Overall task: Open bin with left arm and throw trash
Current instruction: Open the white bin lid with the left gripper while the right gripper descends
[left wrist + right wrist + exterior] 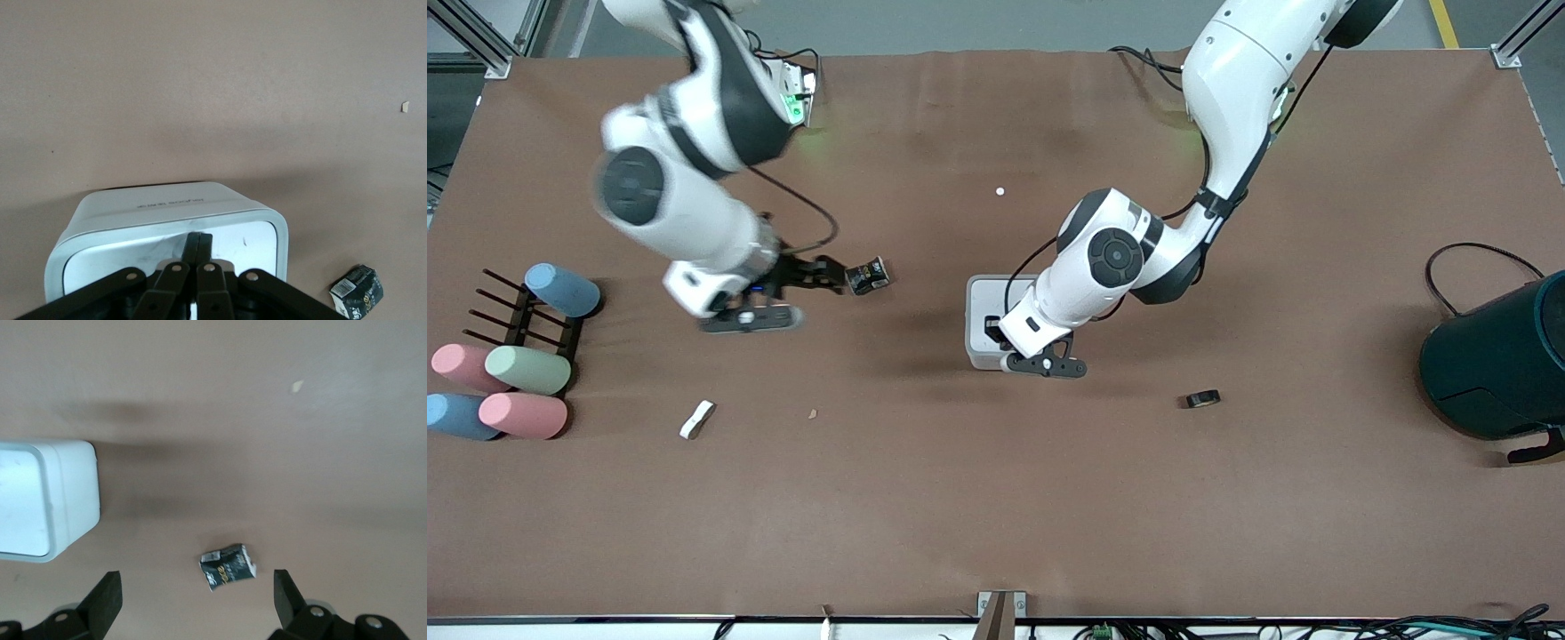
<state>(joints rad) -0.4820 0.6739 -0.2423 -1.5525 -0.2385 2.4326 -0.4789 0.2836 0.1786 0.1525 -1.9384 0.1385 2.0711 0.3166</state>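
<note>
The left gripper [1047, 363] is sitting over the bin [984, 302], jaws pressed together, gripping nothing. The right gripper [818, 277] is hanging over the black wrapper [868, 276], jaws spread wide and empty.

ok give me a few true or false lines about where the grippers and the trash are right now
1. The left gripper is at the bin, its fingers together. True.
2. The right gripper holds the black wrapper. False: its fingers are spread wide and the wrapper lies on the table between them, untouched.
3. The white oblong piece is inside the bin. False: it lies on the table toward the right arm's end, near the coloured cylinders.
4. The small black roll lies on the table, nearer the front camera than the bin. True.
5. The large dark teal cylinder stands beside the bin. False: it is well apart, at the left arm's end of the table.
</note>
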